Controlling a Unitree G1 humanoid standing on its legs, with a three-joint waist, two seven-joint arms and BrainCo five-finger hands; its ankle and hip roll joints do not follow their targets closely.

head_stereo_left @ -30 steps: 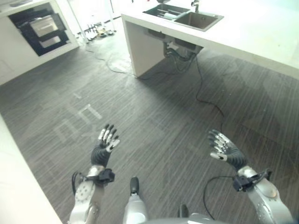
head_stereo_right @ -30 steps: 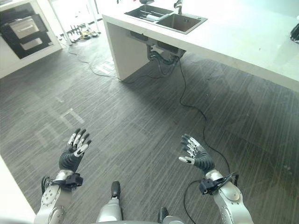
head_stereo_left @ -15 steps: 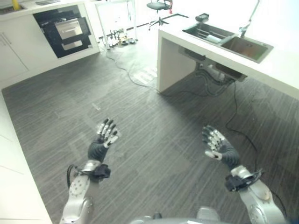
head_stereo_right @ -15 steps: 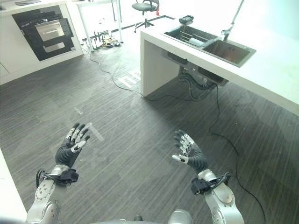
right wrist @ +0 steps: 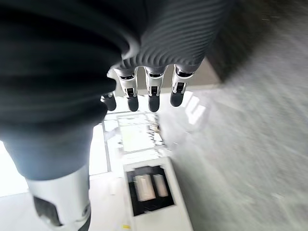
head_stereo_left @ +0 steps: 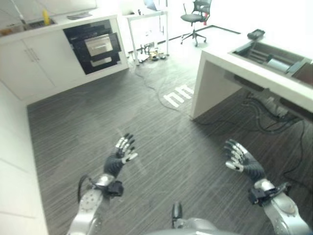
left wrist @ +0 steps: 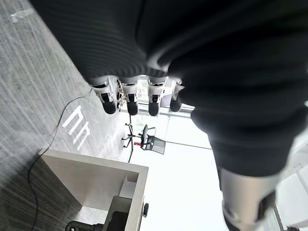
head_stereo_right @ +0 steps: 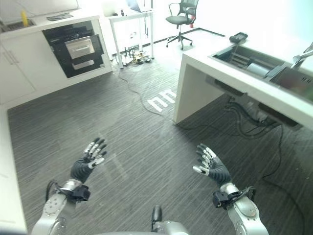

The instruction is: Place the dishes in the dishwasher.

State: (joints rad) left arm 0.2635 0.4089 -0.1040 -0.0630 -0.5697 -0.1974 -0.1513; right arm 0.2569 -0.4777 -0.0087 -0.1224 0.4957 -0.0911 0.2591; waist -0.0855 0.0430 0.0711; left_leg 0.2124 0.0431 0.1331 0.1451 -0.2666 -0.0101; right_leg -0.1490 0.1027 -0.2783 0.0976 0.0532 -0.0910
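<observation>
The sink (head_stereo_right: 254, 61) set in the white worktop (head_stereo_right: 215, 73) is cut off at the edge, and what lies in it is hard to make out; a pale dish-like shape (head_stereo_right: 255, 68) sits inside. Both robot hands hover over the grey floor (head_stereo_right: 142, 142), fingers straight and spread: left robot hand (head_stereo_right: 87, 164) empty, right robot hand (head_stereo_right: 211, 167) empty too. A dark built-in appliance (head_stereo_right: 78, 49) stands in the far cabinets.
</observation>
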